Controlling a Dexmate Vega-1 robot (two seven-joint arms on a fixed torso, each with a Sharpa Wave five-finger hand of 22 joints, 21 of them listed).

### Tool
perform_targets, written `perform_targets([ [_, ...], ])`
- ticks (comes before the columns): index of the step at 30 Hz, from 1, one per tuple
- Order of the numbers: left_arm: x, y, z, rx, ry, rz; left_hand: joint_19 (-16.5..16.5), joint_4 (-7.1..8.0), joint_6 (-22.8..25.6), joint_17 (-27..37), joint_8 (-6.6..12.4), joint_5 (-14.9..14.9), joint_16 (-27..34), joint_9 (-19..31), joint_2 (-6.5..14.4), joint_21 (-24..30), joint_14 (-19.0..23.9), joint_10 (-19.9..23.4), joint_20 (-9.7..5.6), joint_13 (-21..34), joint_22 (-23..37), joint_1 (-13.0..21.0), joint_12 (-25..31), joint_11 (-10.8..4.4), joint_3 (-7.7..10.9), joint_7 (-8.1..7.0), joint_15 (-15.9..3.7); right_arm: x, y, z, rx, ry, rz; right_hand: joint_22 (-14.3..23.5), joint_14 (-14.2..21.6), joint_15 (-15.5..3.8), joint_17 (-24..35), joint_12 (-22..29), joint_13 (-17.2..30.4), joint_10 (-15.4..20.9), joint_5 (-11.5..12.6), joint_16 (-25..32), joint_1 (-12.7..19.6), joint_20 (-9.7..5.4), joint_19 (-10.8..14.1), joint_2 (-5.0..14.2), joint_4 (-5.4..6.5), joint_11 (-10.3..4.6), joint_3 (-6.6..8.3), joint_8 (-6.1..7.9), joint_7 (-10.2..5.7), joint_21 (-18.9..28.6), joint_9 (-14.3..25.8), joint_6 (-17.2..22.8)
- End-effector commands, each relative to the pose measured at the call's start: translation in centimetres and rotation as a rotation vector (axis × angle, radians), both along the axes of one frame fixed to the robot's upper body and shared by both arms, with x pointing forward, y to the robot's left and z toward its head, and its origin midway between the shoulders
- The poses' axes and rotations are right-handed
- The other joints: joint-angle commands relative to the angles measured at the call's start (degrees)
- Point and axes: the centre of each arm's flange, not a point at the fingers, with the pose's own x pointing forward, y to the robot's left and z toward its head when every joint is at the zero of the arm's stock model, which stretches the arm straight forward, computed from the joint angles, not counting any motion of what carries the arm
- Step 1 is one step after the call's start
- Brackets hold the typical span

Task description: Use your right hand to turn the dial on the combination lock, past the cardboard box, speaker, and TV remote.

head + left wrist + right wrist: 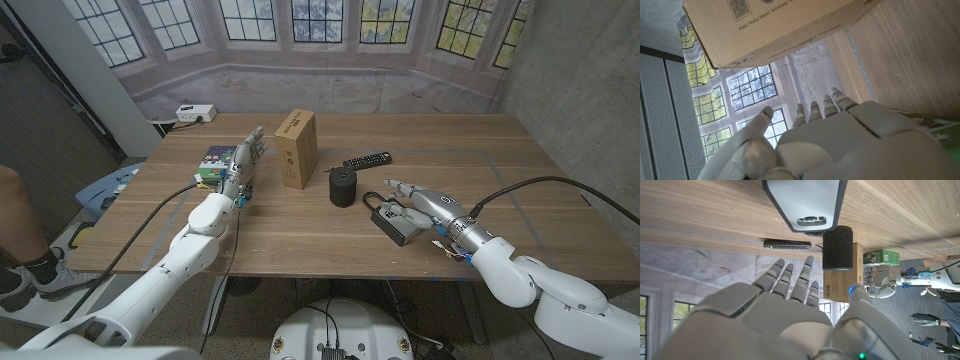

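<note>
**Right hand open just beside the lock**

Your lock (393, 219) lies flat on the desk (300, 230) at the near right, in front of the speaker (343, 188). Its body is a dark grey block with rounded corners, and a thin black shackle loops out of it toward the speaker. In the right wrist view the lock (805, 202) shows a smooth grey face with a dark rim and a small slotted plate at one end. You cannot make out the dial or its numbers in any view.

Your right hand (420, 200) sits just beside the lock on its right, fingers spread and reaching toward the remote (367, 159), holding nothing. Whether it touches the lock's body cannot be told from the head view.

The speaker is a short black cylinder standing upright, close behind the shackle. The remote lies flat behind the speaker, slightly to the right. The box (297, 148) stands upright left of the speaker, brown with printed labels on its side.

Your left hand (238, 163) is raised on the left of the box, fingers extended and apart, gripping nothing. A green packet (213, 160) lies on the desk next to it. A white power strip (195, 113) sits at the far left corner.
</note>
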Motion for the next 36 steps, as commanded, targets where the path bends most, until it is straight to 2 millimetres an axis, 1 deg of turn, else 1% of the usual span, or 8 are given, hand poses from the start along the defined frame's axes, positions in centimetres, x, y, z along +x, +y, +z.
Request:
perform_targets([
  [1, 0.7, -0.3, 0.0, 0.01, 0.01, -0.023, 0.4, 0.13, 0.0, 0.3, 0.35, 0.0, -0.1, 0.2, 0.1, 0.0, -0.1, -0.2, 0.25, 0.3, 0.1, -0.4, -0.2, 0.42, 0.36, -0.17, 0.31, -0.4, 0.6, 0.3, 0.025, -0.024, -0.021, 0.2, 0.8, -2.74, 0.1, -0.6, 0.0, -1.3, -0.2, 0.4, -0.6, -2.47, 0.5, -0.35, -0.37, 0.49, 0.35, 0.25, -0.13, 0.0, 0.1, 0.5],
  [11, 0.6, -0.9, 0.3, 0.009, 0.02, -0.013, 0.4, 0.15, 0.0, 0.3, 0.35, 0.0, -0.1, 0.2, 0.1, -0.1, -0.2, -0.2, 0.37, 0.3, 0.1, -0.4, -0.2, 0.41, 0.38, -0.06, 0.36, 0.2, 0.1, 1.1, 0.072, -0.037, 0.007, 0.2, 0.6, -2.43, 0.1, -1.0, 0.1, -3.6, -0.2, 0.1, -0.8, -2.56, 0.6, -0.4, -0.49, 1.19, 0.48, 0.27, 0.12, 0.0, 0.2, 1.3],
  [17, 0.3, -0.9, 0.6, -0.001, 0.018, -0.001, 0.4, 0.16, 0.0, 0.3, 0.35, 0.0, -0.1, 0.2, 0.1, -0.1, -0.2, -0.3, 0.43, 0.3, 0.1, -0.4, -0.2, 0.37, 0.4, -0.11, 0.37, 1.2, 0.0, 1.8, 0.125, -0.043, 0.039, 0.2, -0.2, -1.81, 0.1, -1.1, 0.1, -4.9, -0.3, -0.3, -0.9, -2.61, 0.6, -0.41, -0.54, 1.43, 0.57, 0.34, 0.03, -0.1, 0.2, 1.9],
  [20, 0.2, -0.9, 0.6, -0.006, 0.017, 0.002, 0.3, 0.17, 0.1, 0.3, 0.36, 0.0, -0.1, 0.2, 0.1, -0.1, -0.3, -0.2, 0.49, 0.3, 0.1, -0.4, -0.2, 0.3, 0.4, -0.11, 0.27, 1.4, 0.1, 1.8, 0.152, -0.044, 0.048, 0.2, -0.3, -1.67, 0.1, -0.9, 0.1, -5.1, -0.3, -0.4, -0.9, -2.39, 0.3, -0.38, -0.63, 1.49, 0.68, 0.66, 0.15, -0.2, 0.2, 3.0],
  [21, 0.2, -0.9, 0.6, -0.007, 0.017, 0.001, 0.3, 0.18, 0.1, 0.3, 0.37, 0.0, -0.1, 0.2, 0.1, -0.1, -0.3, -0.3, 0.51, 0.3, 0.1, -0.4, -0.2, 0.25, 0.4, -0.15, 0.28, 1.5, 0.1, 1.8, 0.156, -0.044, 0.048, 0.2, -0.5, -1.4, 0.1, -0.8, 0.1, -5.4, -0.3, -0.5, -0.9, -2.29, 0.2, -0.37, -0.68, 1.72, 0.75, 0.92, 0.37, -0.2, 0.2, 3.9],
  [24, 0.1, -0.8, 0.6, -0.006, 0.018, 0.001, 0.3, 0.19, 0.3, 0.3, 0.44, 0.0, -0.1, 0.2, 0.1, -0.1, -0.4, -0.3, 0.56, 0.3, 0.1, -0.4, -0.2, 0.16, 0.39, -0.11, 0.24, 1.8, 0.3, 1.8, 0.182, -0.043, 0.058, 0.2, -0.6, -1.31, 0.1, -0.7, 0.2, -5.9, -0.3, -0.6, -1.0, -2.3, -0.1, -0.38, -0.76, 1.88, 0.86, 1.47, 0.28, -0.3, 0.3, 6.0],
  [30, 0.1, -0.6, 0.7, -0.004, 0.023, -0.003, 0.2, 0.22, 0.6, 0.3, 0.54, 0.0, -0.2, 0.2, 0.1, -0.1, -0.7, -0.4, 0.57, 0.3, 0.1, -0.5, -0.3, 0.14, 0.39, 0.02, 0.26, 2.4, 0.9, 1.7, 0.223, -0.044, 0.073, 0.2, -1.2, -0.84, 0.2, -0.8, 0.2, -8.1, -0.3, -0.8, -1.3, -2.28, -0.3, -0.39, -0.86, 2.76, 1.04, 2.21, 0.85, -0.3, 0.3, 9.3],
  [36, 0.1, -0.4, 0.6, -0.008, 0.026, -0.007, 0.2, 0.24, 0.6, 0.3, 0.5, 0.0, -0.3, 0.2, 0.1, -0.1, -0.9, -0.7, 0.55, 0.3, 0.1, -0.5, -0.3, 0.3, 0.4, 0.05, 0.12, 3.1, 1.4, 1.9, 0.298, -0.042, 0.099, 0.2, -1.4, -0.69, 0.2, -0.6, 0.2, -8.4, -0.4, -0.8, -1.4, -2.21, -0.5, -0.42, -0.94, 2.88, 1.15, 2.42, 1.36, -0.3, 0.3, 10.7],
])
